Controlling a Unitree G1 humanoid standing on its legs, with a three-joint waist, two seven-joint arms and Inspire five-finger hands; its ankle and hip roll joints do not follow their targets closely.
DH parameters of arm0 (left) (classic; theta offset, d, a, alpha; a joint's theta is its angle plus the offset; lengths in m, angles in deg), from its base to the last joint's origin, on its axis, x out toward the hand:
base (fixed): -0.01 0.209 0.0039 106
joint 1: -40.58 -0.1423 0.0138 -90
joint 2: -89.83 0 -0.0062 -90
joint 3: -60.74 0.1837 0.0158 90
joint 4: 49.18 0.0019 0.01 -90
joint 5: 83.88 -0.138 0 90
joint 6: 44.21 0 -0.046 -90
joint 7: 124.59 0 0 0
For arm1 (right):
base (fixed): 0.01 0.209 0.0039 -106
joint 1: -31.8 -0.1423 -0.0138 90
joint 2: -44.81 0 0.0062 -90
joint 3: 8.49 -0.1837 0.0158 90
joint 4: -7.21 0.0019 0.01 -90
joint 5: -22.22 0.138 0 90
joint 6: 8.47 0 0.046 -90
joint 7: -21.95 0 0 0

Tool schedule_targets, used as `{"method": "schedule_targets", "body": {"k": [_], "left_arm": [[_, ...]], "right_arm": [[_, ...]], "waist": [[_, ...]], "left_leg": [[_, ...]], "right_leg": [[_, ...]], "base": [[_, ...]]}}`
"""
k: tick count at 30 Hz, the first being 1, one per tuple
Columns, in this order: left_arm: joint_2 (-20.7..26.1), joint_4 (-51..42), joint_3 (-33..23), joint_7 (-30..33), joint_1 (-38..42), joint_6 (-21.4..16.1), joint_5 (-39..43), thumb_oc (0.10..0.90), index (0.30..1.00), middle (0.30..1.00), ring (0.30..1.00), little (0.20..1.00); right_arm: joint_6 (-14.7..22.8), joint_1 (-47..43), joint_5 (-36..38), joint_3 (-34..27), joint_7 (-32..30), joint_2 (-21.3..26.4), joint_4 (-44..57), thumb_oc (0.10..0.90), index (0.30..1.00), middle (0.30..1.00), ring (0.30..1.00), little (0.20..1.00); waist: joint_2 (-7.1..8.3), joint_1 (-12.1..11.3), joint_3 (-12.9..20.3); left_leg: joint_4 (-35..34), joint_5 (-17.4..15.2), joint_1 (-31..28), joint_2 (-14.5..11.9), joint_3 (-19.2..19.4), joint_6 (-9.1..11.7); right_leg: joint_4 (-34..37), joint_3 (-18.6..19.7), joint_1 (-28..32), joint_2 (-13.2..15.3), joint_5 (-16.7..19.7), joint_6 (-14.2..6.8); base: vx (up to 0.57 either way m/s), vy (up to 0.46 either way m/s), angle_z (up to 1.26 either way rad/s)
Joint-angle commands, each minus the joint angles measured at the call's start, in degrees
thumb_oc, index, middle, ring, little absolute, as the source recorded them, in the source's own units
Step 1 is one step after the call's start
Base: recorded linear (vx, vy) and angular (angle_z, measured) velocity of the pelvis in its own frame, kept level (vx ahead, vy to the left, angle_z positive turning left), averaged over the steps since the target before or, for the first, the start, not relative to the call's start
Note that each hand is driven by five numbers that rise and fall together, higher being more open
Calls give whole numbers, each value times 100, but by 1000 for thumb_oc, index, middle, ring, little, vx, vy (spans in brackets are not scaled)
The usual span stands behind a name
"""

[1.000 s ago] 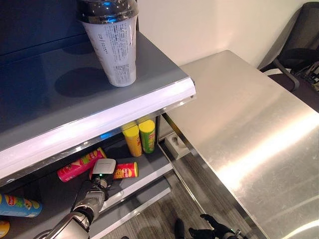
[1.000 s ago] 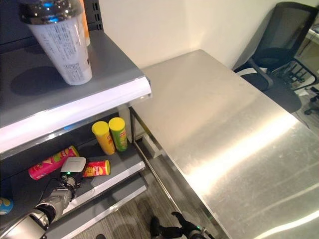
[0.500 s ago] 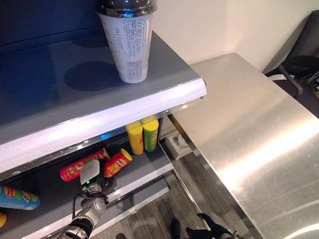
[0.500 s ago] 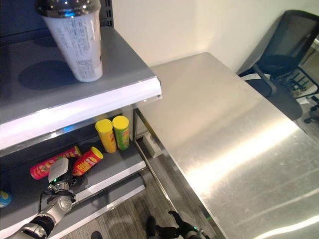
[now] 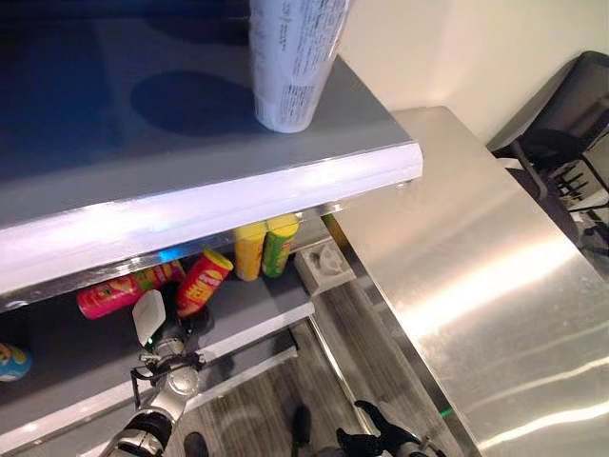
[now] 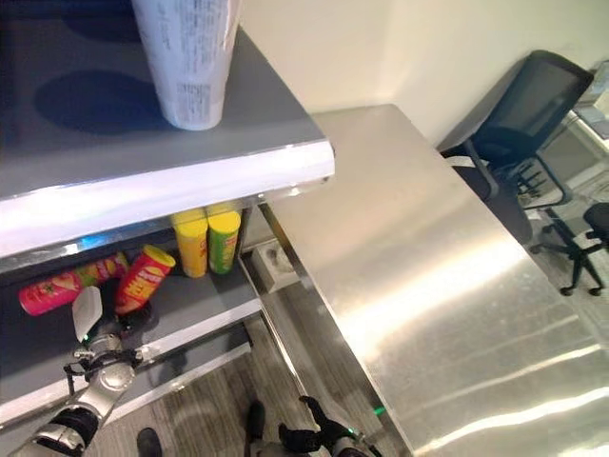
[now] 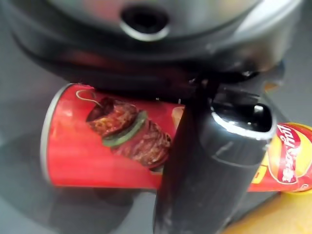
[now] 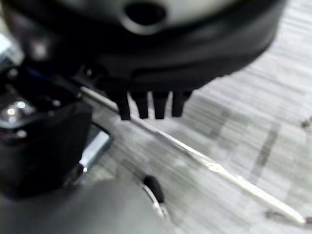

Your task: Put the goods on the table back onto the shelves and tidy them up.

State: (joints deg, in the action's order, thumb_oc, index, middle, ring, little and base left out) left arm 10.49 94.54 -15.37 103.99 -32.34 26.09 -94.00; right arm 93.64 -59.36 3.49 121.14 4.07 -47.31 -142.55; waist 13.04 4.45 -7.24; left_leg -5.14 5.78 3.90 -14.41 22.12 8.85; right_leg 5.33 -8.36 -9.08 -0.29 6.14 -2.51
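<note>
Grey shelving (image 5: pixel 285 186) fills the left of the scene, with a bare steel table (image 5: pixel 476 276) to its right and wood-grain floor between them. On the lower shelf (image 5: pixel 238 319) the left hand (image 5: pixel 164 333) reaches in from the near side, and its wrist view shows the thumb (image 7: pixel 214 161) curled across the red chip can (image 5: pixel 202 282), so the hand is grasping that can. It is held tipped partway upright, yellow lid toward the far right. Just left of it lies a pink can (image 5: pixel 119 295), and farther left a blue can (image 5: pixel 11 362) shows at the edge. Right of the red can stand a yellow can (image 5: pixel 249 249) and a green can (image 5: pixel 279 244), side by side and touching. Up on the top shelf stands a tall white printed cup (image 5: pixel 290 57). Down near the floor hangs the right hand (image 5: pixel 376 440), fingers (image 8: pixel 146 103) spread wide, holding nothing. An office chair (image 6: pixel 519 133) stands beyond the table's far right.
</note>
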Motion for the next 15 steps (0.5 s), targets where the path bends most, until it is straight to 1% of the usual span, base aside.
{"method": "schedule_targets", "body": {"k": [1,2,8,9,10,11,12,13,15], "left_arm": [[142,-97,-77,229,399,-270,88,400,300,300,300,300],[210,-212,-84,290,383,-284,26,400,300,300,300,300],[410,-573,-52,492,277,-307,-230,400,300,300,300,300],[412,-576,-53,492,275,-306,-231,400,300,300,300,300],[460,-596,-74,551,253,-291,-272,400,300,300,300,300],[562,-657,-60,619,297,-292,-333,400,300,300,300,300],[563,-657,-60,619,297,-292,-333,400,300,300,300,300],[632,-714,-44,670,315,-304,-383,400,300,300,300,300],[810,-997,-74,774,351,-304,-417,400,300,300,300,300]], "right_arm": [[254,32,79,128,-177,-287,197,800,900,900,900,900],[269,36,99,146,-205,-340,179,800,900,900,900,900],[342,12,76,217,-325,-392,245,800,900,900,900,900],[342,12,76,218,-324,-393,245,800,900,900,900,900],[365,-7,64,245,-340,-394,280,800,900,900,900,900],[397,-37,66,299,-357,-389,358,800,900,900,900,900],[397,-37,66,299,-357,-389,358,800,900,900,900,900],[431,-63,59,334,-374,-378,418,800,900,900,900,900],[526,-113,69,395,-413,-347,632,800,900,900,900,900]], "waist": [[273,-2,-100],[369,-37,-104],[635,-113,-140],[637,-114,-139],[694,-134,-165],[810,-179,-218],[810,-179,-219],[875,-190,-242],[1075,-237,-314]], "left_leg": [[14,-83,-172,-148,242,64],[17,-75,-163,-174,242,62],[39,-77,-103,-277,264,81],[39,-77,-102,-276,266,81],[46,-78,-83,-296,260,82],[67,-70,-38,-331,257,84],[67,-70,-38,-331,258,84],[80,-68,-21,-362,262,89],[126,-67,62,-447,231,97]], "right_leg": [[-71,157,-206,157,203,-618],[-66,165,-228,130,214,-615],[-63,190,-329,60,255,-627],[-63,192,-330,61,256,-627],[-62,188,-352,35,267,-632],[-63,203,-388,-4,291,-631],[-63,203,-388,-4,291,-631],[-61,207,-407,-27,303,-637],[-64,237,-476,-102,334,-633]], "base": [[-51,-80,-15],[-37,-69,-13],[-24,-39,-2],[-25,-36,0],[-34,-66,-1],[-34,-66,0],[-34,-66,1],[-34,-61,0],[-53,-90,-3]]}}
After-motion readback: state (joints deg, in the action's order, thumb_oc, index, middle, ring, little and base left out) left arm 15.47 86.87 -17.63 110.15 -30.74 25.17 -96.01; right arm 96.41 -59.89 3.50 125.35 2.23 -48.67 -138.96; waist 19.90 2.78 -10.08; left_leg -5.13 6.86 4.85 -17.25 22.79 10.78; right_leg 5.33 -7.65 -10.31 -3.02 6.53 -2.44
